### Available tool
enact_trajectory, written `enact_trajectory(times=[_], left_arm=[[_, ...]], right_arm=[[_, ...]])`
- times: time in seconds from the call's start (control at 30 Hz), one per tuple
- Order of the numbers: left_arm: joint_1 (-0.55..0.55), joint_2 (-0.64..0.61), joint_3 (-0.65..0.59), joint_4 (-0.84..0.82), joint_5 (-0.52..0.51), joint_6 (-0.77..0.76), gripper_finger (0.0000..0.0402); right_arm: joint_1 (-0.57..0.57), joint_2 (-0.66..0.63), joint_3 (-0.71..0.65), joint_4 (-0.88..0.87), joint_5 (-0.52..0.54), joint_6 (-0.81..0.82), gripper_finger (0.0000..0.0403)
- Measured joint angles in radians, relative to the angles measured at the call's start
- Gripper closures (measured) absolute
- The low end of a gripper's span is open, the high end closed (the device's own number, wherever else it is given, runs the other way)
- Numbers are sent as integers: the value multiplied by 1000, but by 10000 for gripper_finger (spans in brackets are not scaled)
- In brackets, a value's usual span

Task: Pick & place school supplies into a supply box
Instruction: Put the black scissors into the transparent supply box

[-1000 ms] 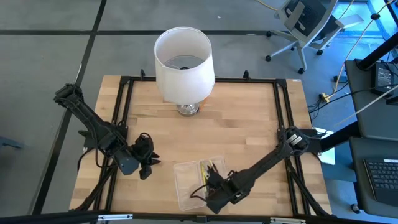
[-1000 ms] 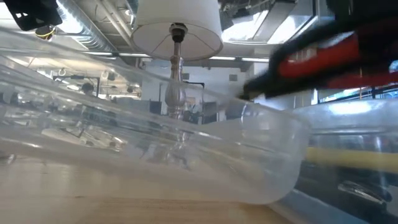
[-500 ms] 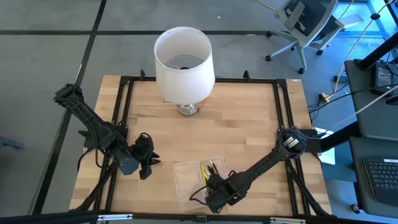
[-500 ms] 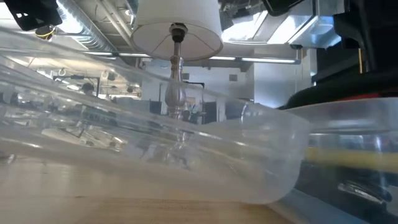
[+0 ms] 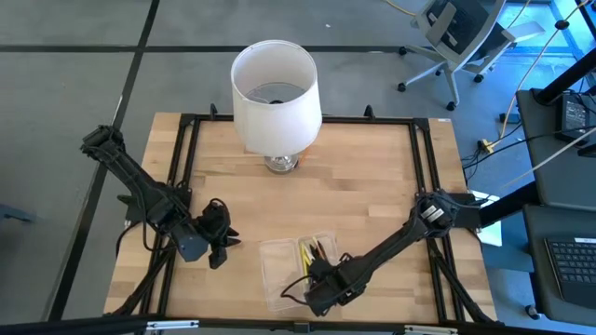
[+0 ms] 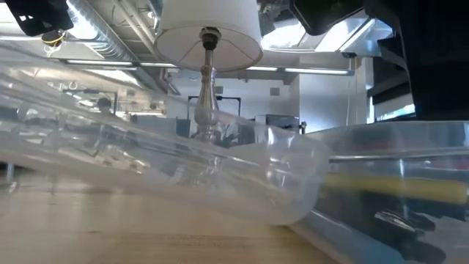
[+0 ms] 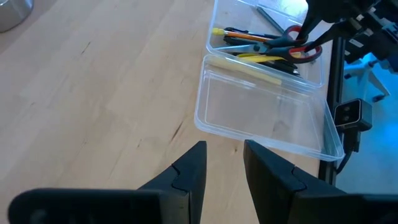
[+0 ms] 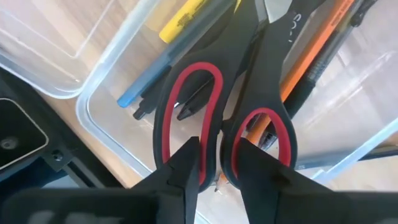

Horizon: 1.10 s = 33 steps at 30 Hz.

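Observation:
The supply box (image 5: 277,259), of clear plastic, sits near the table's near edge with its lid (image 7: 261,115) folded open beside it. Pens and pencils (image 7: 261,53) lie inside it: yellow, orange, blue and black. The scissors (image 8: 168,106), black with red-lined handle loops, lie on top of them. My right gripper (image 8: 217,152) reaches into the box from the right (image 5: 318,279) and is opening to let go of the scissors. My left gripper (image 5: 222,244) hovers left of the box, slightly open and holding nothing (image 7: 224,152). My right gripper is at the scissors where the two handle loops meet (image 8: 219,124), with one finger (image 8: 186,165) over each loop. The fingers point almost straight down into the box at the scissors' handles. The scissors rest flat on the pens in the box.
A white lampshade on a metal stand (image 5: 275,88) stands at the table's far middle. A black frame rail (image 5: 186,167) runs around the wooden table. Bare wood lies between the lamp and the box. In the low view the clear lid (image 6: 220,176) fills the foreground.
My right gripper has come down into the box with the scissors, which hung above the box's rim a second ago and now lie on the pens. It has also edged slightly toward the table's left. The clear lid has shifted a little in the low view.

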Motion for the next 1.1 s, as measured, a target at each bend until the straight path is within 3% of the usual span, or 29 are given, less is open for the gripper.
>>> enact_trajectory(times=[1.1], left_arm=[[0, 0, 0, 0, 0, 7, 302]], right_arm=[[-22, 2, 0, 14, -8, -4, 290]])
